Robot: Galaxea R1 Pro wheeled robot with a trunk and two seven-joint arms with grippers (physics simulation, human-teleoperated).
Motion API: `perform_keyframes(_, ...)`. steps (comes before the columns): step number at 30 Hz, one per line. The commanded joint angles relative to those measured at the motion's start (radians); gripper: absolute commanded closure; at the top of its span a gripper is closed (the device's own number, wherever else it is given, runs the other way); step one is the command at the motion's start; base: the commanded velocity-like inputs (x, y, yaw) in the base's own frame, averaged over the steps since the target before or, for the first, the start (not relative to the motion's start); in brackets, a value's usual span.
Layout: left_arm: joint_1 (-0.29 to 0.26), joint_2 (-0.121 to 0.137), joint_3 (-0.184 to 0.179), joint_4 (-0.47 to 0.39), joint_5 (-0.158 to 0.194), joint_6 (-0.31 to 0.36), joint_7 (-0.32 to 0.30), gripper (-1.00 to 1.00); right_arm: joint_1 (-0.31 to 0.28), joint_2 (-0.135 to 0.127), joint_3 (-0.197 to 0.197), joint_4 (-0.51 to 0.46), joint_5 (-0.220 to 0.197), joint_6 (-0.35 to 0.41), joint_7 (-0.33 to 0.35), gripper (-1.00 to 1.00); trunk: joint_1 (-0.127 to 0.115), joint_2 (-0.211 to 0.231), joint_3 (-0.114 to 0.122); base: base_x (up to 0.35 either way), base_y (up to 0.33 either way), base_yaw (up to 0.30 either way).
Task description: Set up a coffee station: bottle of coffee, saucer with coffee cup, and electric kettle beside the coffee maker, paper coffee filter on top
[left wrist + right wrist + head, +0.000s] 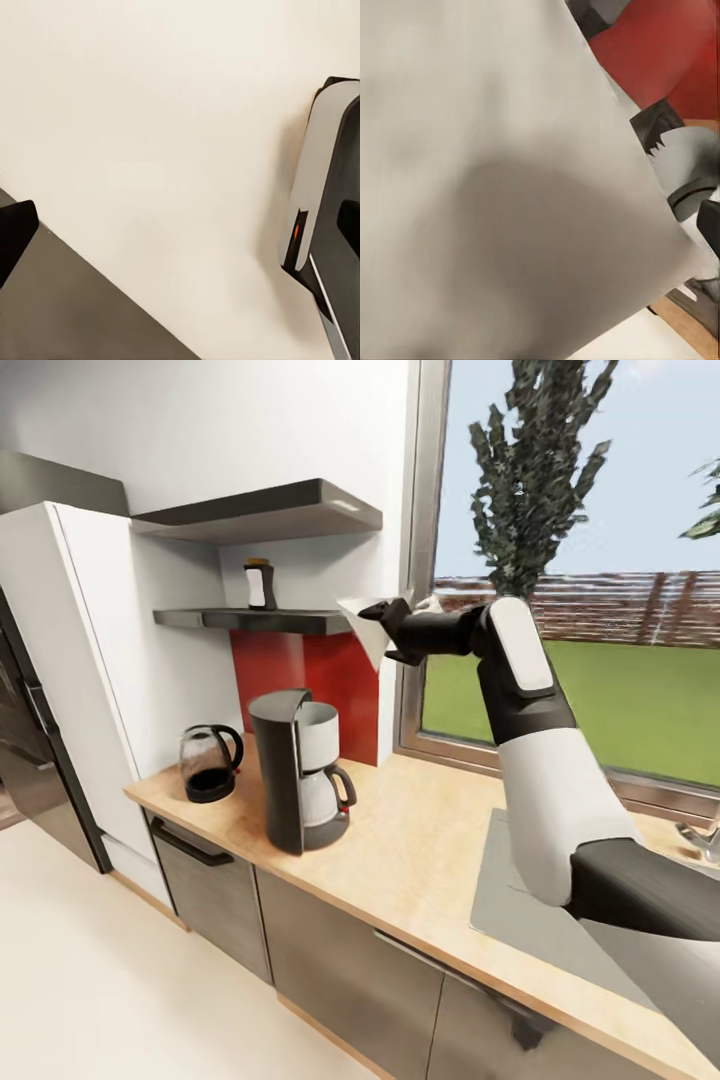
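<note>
Holding a white paper coffee filter (368, 625) up in the air, the right claw (385, 622) has its fingers spread wide with the filter between them, well above the desk (430, 850) and in front of the red backsplash (320, 685). From the head camera the coffee maker (295, 770) stands on the desk at about 7 o'clock from the filter, so the filter isn't on it yet. The electric kettle (210, 762) sits just beside the coffee maker, at its 9 o'clock, near the desk's end. The bottle of coffee (260, 583) is upright on the kitchen shelf (255, 620), at roughly 10 o'clock from the claw. In the right wrist view the filter (510, 187) is a big pale sheet close to the lens, with a bit of the backsplash (667, 52) and the coffee maker (686, 161) peeking past its edge. As for the left claw, it's open; its wrist camera looks down at pale floor (150, 135).
</note>
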Motion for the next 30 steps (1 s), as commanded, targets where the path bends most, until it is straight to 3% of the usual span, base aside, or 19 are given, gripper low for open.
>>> perform_keyframes(1,0.0,0.0,0.001,0.002,0.007,-0.005,-0.001,-1.0,0.011,-0.007,0.0,0.009,-0.01,-0.001,-0.009,1.0,0.001,0.0,0.0,0.213,0.202,0.0)
perform_keyframes(5,0.0,-0.001,0.001,0.002,0.007,-0.003,-0.001,-1.0,0.032,-0.023,0.0,0.051,-0.009,-0.001,-0.006,1.0,0.001,0.0,0.0,0.182,0.258,0.0)
perform_keyframes(18,0.0,-0.001,0.001,0.002,0.007,-0.003,0.0,-1.0,0.078,-0.025,0.001,0.061,-0.01,-0.002,-0.004,1.0,0.001,0.0,0.0,0.14,0.28,0.0)
perform_keyframes(30,0.0,-0.001,0.001,0.002,0.007,-0.003,0.001,-1.0,0.092,-0.037,0.001,0.06,-0.011,-0.001,-0.002,1.0,0.001,0.0,0.0,0.244,0.026,0.0)
